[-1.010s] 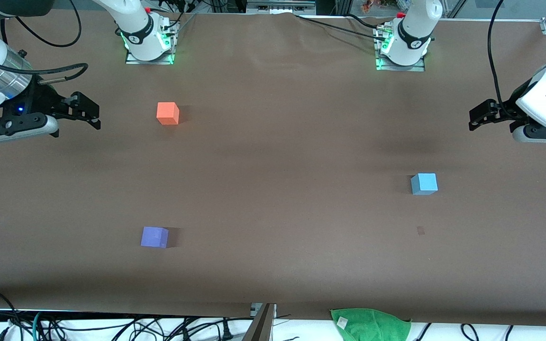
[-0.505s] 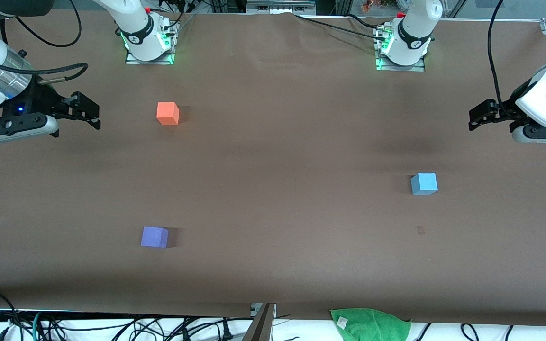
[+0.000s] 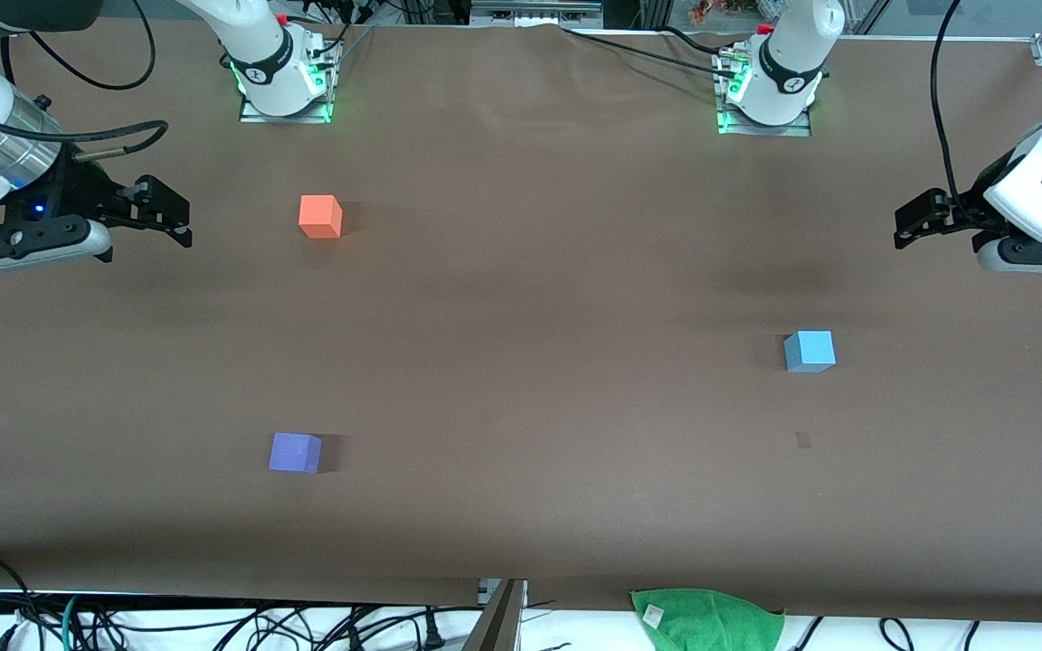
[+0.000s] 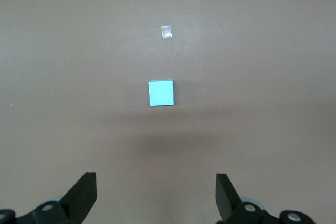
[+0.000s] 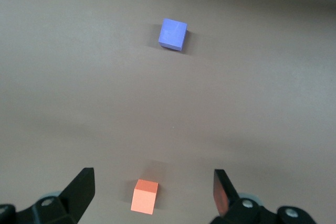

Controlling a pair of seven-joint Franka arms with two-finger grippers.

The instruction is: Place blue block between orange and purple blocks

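Note:
The light blue block (image 3: 809, 351) sits on the brown table toward the left arm's end; it also shows in the left wrist view (image 4: 160, 93). The orange block (image 3: 320, 217) lies near the right arm's base, and the purple block (image 3: 295, 452) lies nearer the front camera, almost straight below it. Both show in the right wrist view: orange block (image 5: 144, 196), purple block (image 5: 172, 33). My left gripper (image 3: 914, 224) is open and empty, up in the air at the table's end; it also shows in its wrist view (image 4: 156, 192). My right gripper (image 3: 168, 213) is open and empty, in the air beside the orange block.
A green cloth (image 3: 709, 618) lies at the table's front edge. A small pale mark (image 3: 802, 440) is on the table, nearer the front camera than the blue block. Cables hang along the front edge.

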